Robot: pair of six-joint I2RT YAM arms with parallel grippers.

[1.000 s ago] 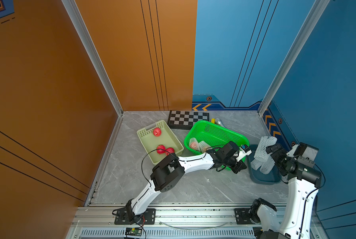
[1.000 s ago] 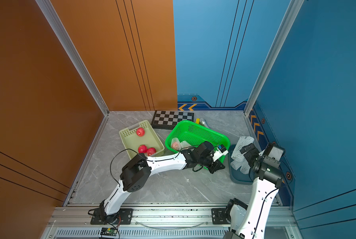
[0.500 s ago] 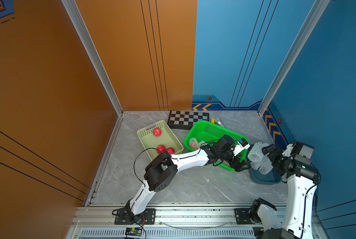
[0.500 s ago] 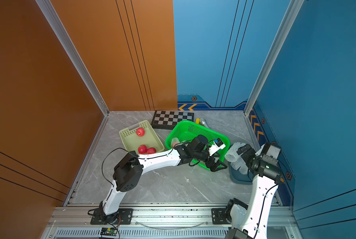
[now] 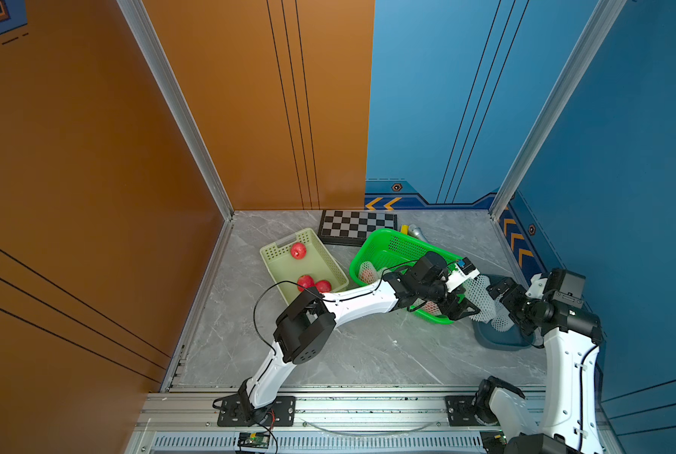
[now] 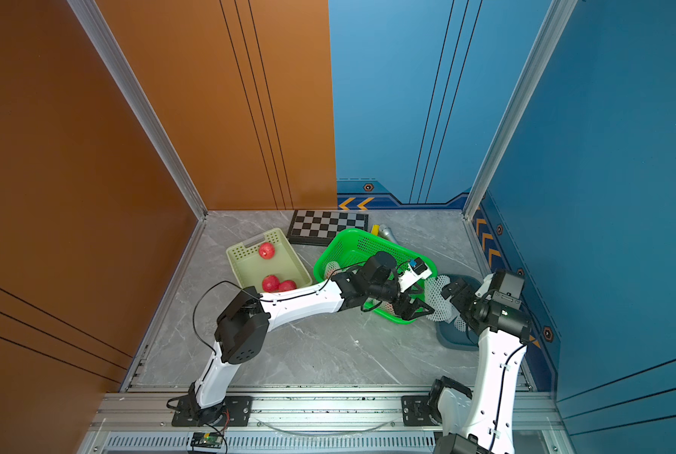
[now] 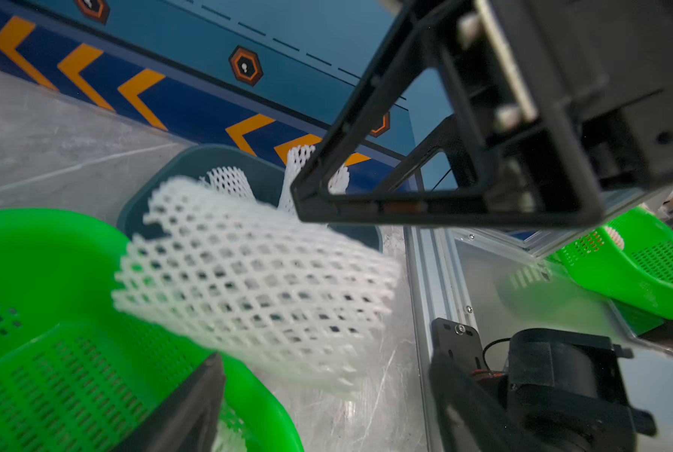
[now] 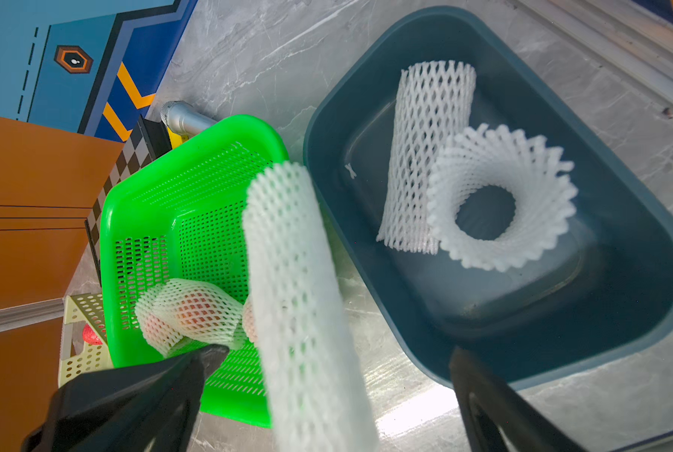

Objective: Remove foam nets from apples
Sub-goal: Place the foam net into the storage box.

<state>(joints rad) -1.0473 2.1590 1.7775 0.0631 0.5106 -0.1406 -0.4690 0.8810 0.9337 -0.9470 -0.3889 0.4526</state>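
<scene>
In both top views the left pincer (image 5: pixel 464 312) and the right pincer (image 5: pixel 499 302) meet nose to nose, just past the green basket (image 5: pixel 387 239). A white foam net (image 5: pixel 481 296) (image 6: pixel 438 298) sits right between them, above the edge of the blue tub (image 5: pixel 497 342). Three bare apples (image 5: pixel 298 250) lie far behind the left pincer, in the pale basket (image 5: pixel 273 251).

From the left wrist, the foam net (image 7: pixel 256 281) looks blurry. The left pincer's fingers stand apart, one on each side of it. The net does not look squashed, so this pincer is let go.

From the right wrist, the right pincer is spread wide too. The net (image 8: pixel 299 293) runs down the gap and touches neither finger. Just past this pincer, two empty nets (image 8: pixel 428 156) lie in the tub. A wrapped apple (image 8: pixel 190 313) lies in the green basket.

The net looks very light, soft and squishy. I think it is best to pinch one open end gently, because it could slip out or tear.
</scene>
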